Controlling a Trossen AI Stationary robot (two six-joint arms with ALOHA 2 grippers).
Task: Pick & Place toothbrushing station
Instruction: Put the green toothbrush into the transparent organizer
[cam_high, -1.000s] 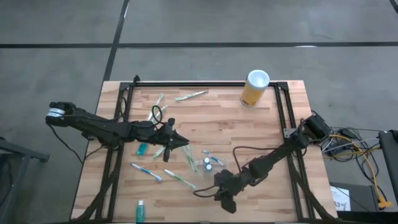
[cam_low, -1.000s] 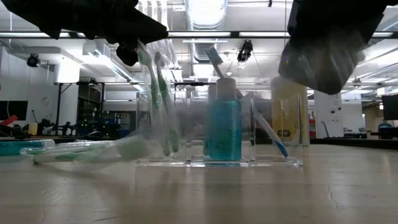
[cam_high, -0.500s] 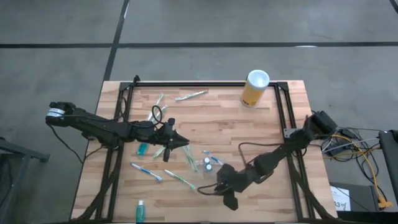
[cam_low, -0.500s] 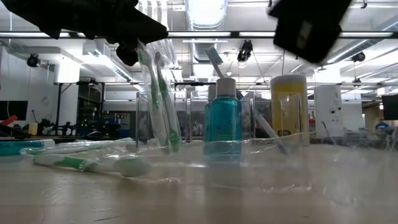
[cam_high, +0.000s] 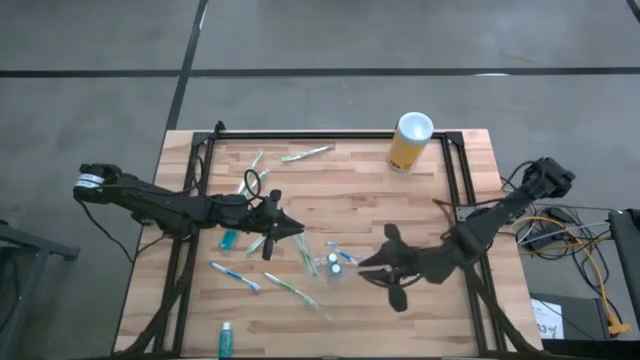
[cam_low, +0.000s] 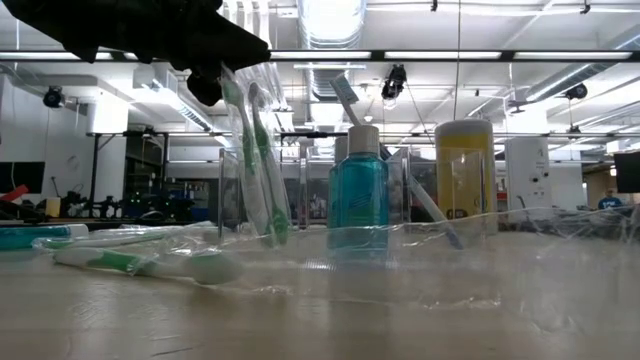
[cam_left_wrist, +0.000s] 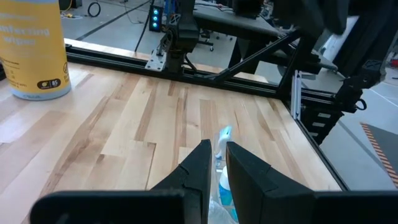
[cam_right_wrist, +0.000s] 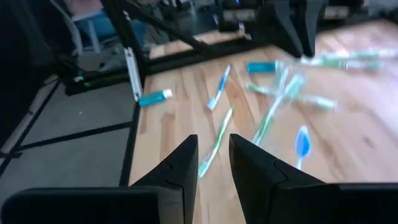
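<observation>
Looking down on the table (cam_high: 200, 300), you saw the left gripper (cam_high: 296, 231) near the middle, its fingers (cam_left_wrist: 200, 163) almost closed on nothing, and two green toothbrushes (cam_low: 255, 165) leaning in the left part of the clear cup (cam_high: 331, 265). The cup stood on the wood with a teal tube (cam_low: 359, 200) and a blue toothbrush (cam_low: 432, 213) also inside. Your right gripper (cam_high: 368, 262) was raised just to the right of the cup, apart from it, with a narrow gap between its fingers (cam_right_wrist: 177, 168) and nothing held. More toothbrushes (cam_high: 236, 275) and another teal tube (cam_high: 226, 335) lay loose on the table. You also saw a yellow cylinder (cam_high: 409, 141) at the far edge.
</observation>
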